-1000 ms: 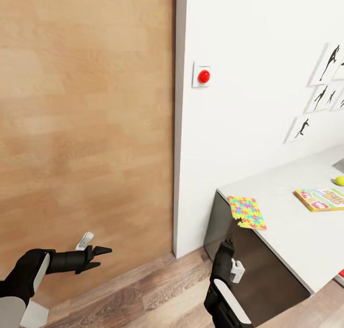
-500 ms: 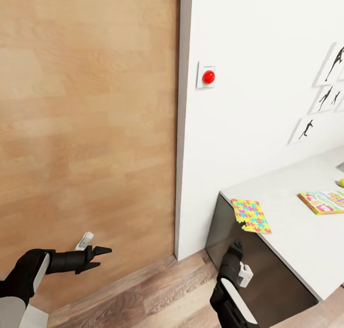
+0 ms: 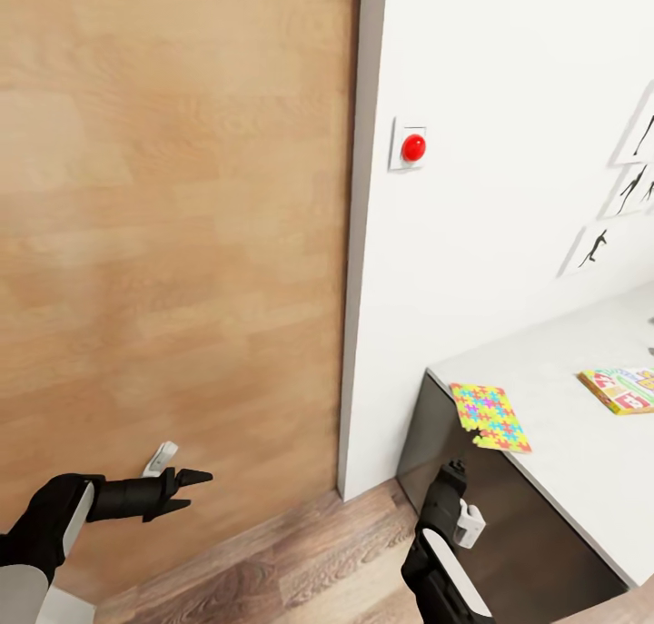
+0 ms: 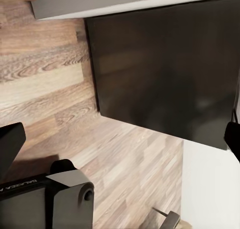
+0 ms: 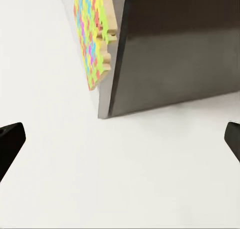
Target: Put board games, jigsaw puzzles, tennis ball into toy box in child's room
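One jigsaw puzzle (image 3: 490, 416) lies on the near corner of the table (image 3: 563, 460), its edge jutting past the rim; the right wrist view shows the jigsaw puzzle (image 5: 92, 34) beside the table's dark side panel (image 5: 175, 49). A colourful board game (image 3: 625, 388) lies farther along the top, cut off by the picture's right edge. My right gripper (image 3: 452, 470) points up just below the puzzle corner, open and empty (image 5: 120, 139). My left gripper (image 3: 186, 490) hangs low at the left, open and empty (image 4: 120, 139). The toy box, tennis ball and bed are out of view.
A tall wooden panel (image 3: 173, 224) covers the left half. The white wall carries a red button (image 3: 413, 147) and black silhouette pictures (image 3: 595, 247). Wood floor (image 3: 309, 551) runs between the panel and the table's dark end (image 4: 160, 64).
The camera has swung left, so wall, table and puzzle sit farther right in the picture and the tennis ball has slid out of it. Both grippers stay open.
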### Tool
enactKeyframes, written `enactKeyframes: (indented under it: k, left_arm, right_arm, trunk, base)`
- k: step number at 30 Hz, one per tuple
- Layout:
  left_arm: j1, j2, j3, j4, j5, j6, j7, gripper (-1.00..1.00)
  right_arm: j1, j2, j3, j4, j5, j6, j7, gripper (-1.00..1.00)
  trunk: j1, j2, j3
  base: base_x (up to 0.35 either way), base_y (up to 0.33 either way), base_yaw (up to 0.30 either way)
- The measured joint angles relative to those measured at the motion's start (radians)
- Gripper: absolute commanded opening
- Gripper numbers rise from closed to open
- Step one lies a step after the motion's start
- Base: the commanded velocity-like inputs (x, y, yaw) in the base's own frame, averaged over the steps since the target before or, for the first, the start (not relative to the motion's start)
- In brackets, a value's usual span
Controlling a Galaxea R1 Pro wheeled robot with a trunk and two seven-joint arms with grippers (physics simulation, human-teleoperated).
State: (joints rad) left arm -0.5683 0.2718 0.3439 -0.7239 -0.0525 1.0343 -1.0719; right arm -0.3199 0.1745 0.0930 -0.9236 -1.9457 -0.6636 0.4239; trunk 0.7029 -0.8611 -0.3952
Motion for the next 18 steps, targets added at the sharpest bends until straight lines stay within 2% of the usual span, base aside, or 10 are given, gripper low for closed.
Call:
enactKeyframes:
  k: [6, 10, 18]
  left_arm:
    - [0.000, -0.001, 0.000, 0.000, 0.000, -0.001, 0.000, 1.00]
    - [0.000, -0.001, -0.001, 0.001, 0.000, -0.002, 0.000, 1.00]
    - [0.000, -0.001, 0.000, 0.001, 0.000, -0.003, 0.000, 1.00]
  right_arm:
    - [0.000, 0.000, -0.002, -0.001, 0.000, -0.017, -0.001, 1.00]
    - [0.000, 0.000, -0.002, -0.001, -0.001, -0.047, -0.007, 1.00]
    - [0.000, 0.000, -0.004, -0.001, -0.001, -0.059, -0.030, 1.00]
  trunk:
    - [0.000, 0.000, 0.000]
    - [0.000, 0.000, 0.000]
    - [0.000, 0.000, 0.000]
  base:
    - [0.001, 0.068, 0.000]
    - [0.000, 0.013, 0.000]
    - [0.001, 0.002, 0.000]
